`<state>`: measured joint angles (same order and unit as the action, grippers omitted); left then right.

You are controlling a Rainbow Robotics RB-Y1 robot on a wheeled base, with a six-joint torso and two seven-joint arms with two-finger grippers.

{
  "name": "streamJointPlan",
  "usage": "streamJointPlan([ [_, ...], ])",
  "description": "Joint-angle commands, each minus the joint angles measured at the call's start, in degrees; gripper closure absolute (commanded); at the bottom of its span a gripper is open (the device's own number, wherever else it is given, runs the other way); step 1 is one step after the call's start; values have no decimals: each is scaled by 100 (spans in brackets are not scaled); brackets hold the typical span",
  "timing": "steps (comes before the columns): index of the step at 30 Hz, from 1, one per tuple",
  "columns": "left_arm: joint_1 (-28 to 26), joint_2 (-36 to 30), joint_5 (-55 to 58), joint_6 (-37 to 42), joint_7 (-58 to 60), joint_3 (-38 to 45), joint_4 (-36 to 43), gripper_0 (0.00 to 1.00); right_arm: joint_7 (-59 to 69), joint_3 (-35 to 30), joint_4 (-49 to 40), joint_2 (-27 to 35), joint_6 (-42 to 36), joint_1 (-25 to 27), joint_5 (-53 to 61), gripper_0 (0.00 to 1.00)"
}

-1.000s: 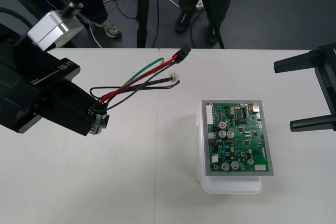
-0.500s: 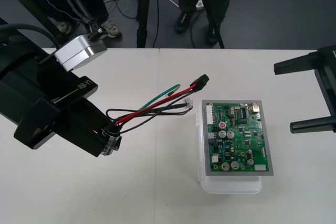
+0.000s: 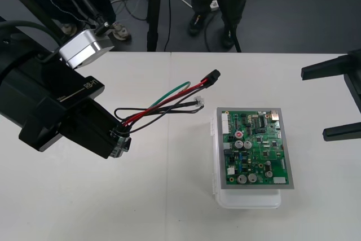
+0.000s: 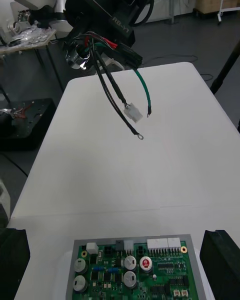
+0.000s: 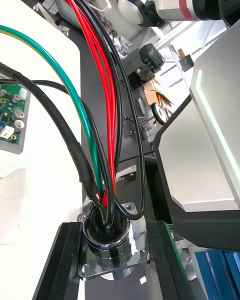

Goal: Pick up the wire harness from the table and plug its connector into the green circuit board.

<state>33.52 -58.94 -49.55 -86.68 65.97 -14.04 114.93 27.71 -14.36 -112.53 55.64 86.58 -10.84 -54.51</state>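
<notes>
- Drawn slightly back from the green circuit board (image 3: 256, 148), the wire harness (image 5: 111, 130) hangs above the middle of the desk (image 3: 84, 207), its black plug (image 3: 212, 77) free in the air toward the far edge.
- Left jaws are clenched on its round metal socket (image 3: 120, 142).
- Right jaws stand released at the right edge.

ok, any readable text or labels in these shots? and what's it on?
"RB-Y1": white lettering on the black body of the left gripper, clearest in the right wrist view.
On the green circuit board: printed markings, too small to read.
On the wire harness: no text to be seen.
</notes>
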Motion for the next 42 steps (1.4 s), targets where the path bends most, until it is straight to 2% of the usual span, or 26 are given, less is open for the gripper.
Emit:
streamJointPlan([
  [1,252,58,-19,274,-436,-37,-94,100,-46,241,706,122,342,-832,186,0],
  [8,252,58,-28,292,-507,-37,-226,100,-213,952,1867,113,342,-1755,494,0],
  [12,252,49,-28,300,-551,-37,-199,100,-380,1216,2139,61,342,-2001,538,0],
  [20,252,49,-11,362,-586,-37,-129,100,-1180,1242,2543,-273,342,-2291,459,0],
  [31,252,120,7,503,-551,-37,73,100,-1435,1216,3220,-291,342,-2704,538,0],
  [37,252,313,-2,503,-489,-73,135,100,-1523,1225,3115,-431,342,-2739,564,0],
  [42,252,445,-2,503,-489,-99,135,100,-1584,1216,2956,-897,342,-2774,564,0],
])
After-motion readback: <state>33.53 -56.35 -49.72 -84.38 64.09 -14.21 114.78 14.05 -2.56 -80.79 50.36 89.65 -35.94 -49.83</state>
